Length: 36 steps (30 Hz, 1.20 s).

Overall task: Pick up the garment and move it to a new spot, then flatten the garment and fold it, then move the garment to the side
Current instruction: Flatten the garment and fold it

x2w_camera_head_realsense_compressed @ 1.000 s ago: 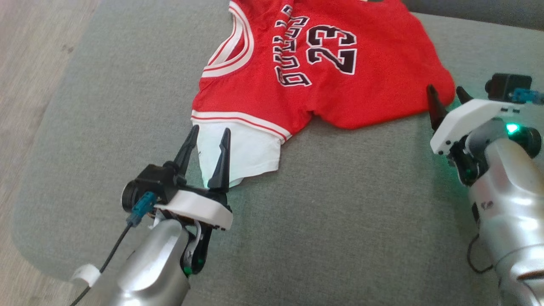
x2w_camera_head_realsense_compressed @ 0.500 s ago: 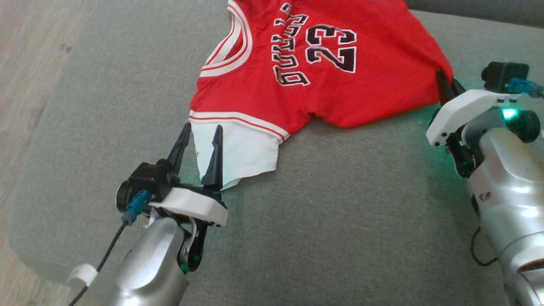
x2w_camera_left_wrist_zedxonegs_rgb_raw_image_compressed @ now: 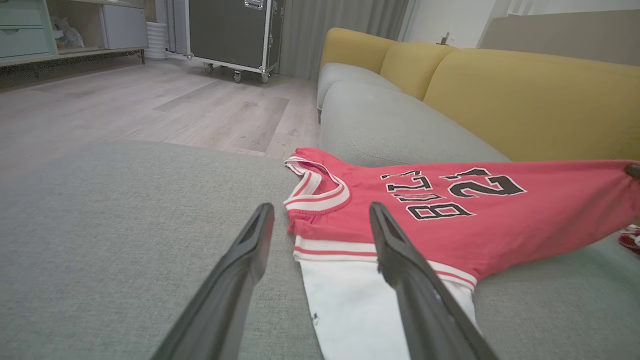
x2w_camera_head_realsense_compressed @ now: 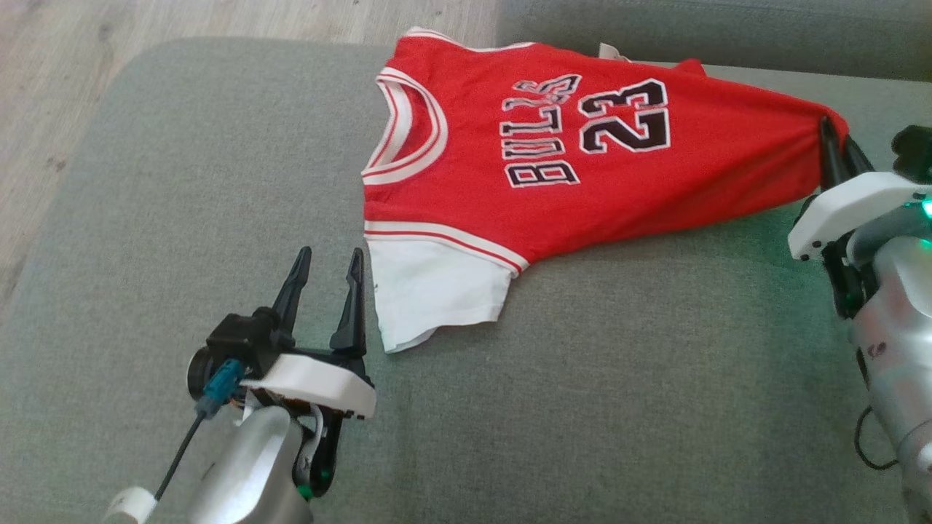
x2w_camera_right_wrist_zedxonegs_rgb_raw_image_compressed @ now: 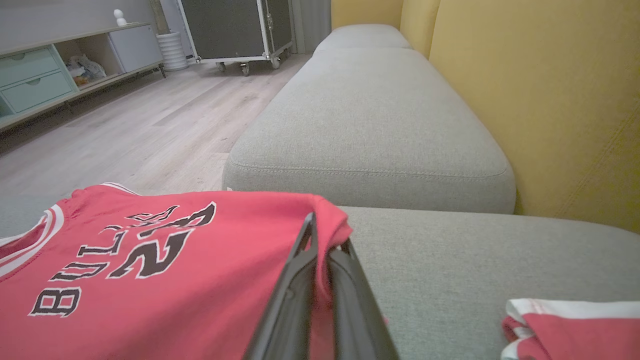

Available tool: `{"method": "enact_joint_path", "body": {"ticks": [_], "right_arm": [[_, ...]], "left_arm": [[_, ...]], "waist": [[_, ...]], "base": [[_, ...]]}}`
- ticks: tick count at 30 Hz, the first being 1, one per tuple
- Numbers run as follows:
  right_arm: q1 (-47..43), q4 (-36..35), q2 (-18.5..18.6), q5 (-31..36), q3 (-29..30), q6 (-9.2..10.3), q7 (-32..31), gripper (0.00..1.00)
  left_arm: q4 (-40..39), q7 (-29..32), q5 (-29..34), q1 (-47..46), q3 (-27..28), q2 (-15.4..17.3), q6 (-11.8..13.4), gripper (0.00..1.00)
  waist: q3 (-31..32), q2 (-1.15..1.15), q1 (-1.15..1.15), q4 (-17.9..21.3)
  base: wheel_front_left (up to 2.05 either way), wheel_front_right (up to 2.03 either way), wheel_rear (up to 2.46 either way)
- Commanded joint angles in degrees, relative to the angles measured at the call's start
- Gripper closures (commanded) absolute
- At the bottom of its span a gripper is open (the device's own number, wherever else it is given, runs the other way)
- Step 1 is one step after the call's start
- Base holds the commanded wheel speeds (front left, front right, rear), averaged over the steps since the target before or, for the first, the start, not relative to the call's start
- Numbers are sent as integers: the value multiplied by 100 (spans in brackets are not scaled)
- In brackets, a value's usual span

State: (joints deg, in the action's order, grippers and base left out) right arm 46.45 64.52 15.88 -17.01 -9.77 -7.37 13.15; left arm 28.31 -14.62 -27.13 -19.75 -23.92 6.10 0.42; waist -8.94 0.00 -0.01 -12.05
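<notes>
Two grippers: right gripper (x2w_camera_head_realsense_compressed: 836,135) clenched on a corner of the red jersey (x2w_camera_head_realsense_compressed: 473,211), left gripper (x2w_camera_head_realsense_compressed: 329,252) spread open, empty, beside its white sleeve (x2w_camera_head_realsense_compressed: 429,291).

The right fingers (x2w_camera_head_realsense_compressed: 826,156) pinch the jersey (x2w_camera_head_realsense_compressed: 546,145) near the right edge of the head view; the left fingers (x2w_camera_head_realsense_compressed: 293,284) gape beside the sleeve.
</notes>
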Motion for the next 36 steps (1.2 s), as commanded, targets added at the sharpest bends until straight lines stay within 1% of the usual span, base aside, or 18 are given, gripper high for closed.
{"method": "enact_joint_path", "body": {"ticks": [1, 4, 6, 8, 11, 14, 18, 22, 23, 24, 25, 29, 32, 36], "right_arm": [[226, -136, -19, 149, -3, -12, 84, 100], [387, -156, -84, 648, 191, -12, 115, 100], [471, -143, -202, 986, 339, -12, 83, 100], [543, -114, -304, 1379, 458, -12, -37, 100], [633, -53, -454, 1862, 783, -12, -282, 100], [687, 20, -464, 2380, 1136, -12, -568, 100], [711, 76, -378, 3022, 1609, -12, -987, 100], [656, 31, -281, 3594, 2101, -12, -1329, 100], [628, 2, -280, 3719, 2228, -12, -1382, 63], [596, -23, -291, 3834, 2349, -12, -1424, 0], [596, -23, -291, 3834, 2349, -12, -1424, 0], [492, -121, -393, 4221, 2747, -12, -1447, 0], [439, -186, -573, 4354, 3028, -12, -1294, 0], [375, -246, -820, 4388, 3310, -12, -896, 0]], "left_arm": [[-189, -38, 66, -84, 235, 85, -30, 0], [-212, -38, 79, -49, 236, 57, -62, 0], [-220, -38, 89, -54, 226, 37, -91, 0], [-217, -38, 99, -79, 199, 10, -129, 0], [-207, -38, 103, -128, 183, -28, -174, 0], [-190, -38, 118, -180, 147, -77, -227, 0], [-144, -38, 144, -255, 78, -149, -276, 0], [-124, -38, 154, -302, 66, -196, -306, 0], [-126, -38, 158, -307, 70, -205, -313, 0], [-126, -38, 164, -308, 76, -212, -317, 0], [-126, -38, 164, -308, 76, -212, -317, 0], [-114, -38, 204, -319, 133, -217, -318, 0], [-117, -38, 249, -336, 198, -192, -322, 0], [-171, -38, 302, -324, 325, -138, -309, 0]], "waist": [[31, 0, 1, 23], [-10, 0, 1, -22], [-66, 0, 1, -92], [-128, 0, 1, -199], [-237, 0, 1, -380], [-352, 0, 1, -593], [-493, 0, 1, -878], [-619, 0, 1, -1043], [-638, 0, 1, -1059], [-654, 0, 1, -1066], [-654, 0, 1, -1066], [-689, 0, 1, -983], [-641, 0, 1, -806], [-511, 0, 1, -465]], "base": [[0, 0, 0], [0, 0, 0], [0, 0, 0], [0, 0, 0], [0, 0, 0], [0, 0, 0], [0, 0, 0], [0, 0, 0], [0, 0, 0], [0, 0, 0], [0, 0, 0], [0, 0, 0], [0, 0, 0], [0, 0, 0]]}}
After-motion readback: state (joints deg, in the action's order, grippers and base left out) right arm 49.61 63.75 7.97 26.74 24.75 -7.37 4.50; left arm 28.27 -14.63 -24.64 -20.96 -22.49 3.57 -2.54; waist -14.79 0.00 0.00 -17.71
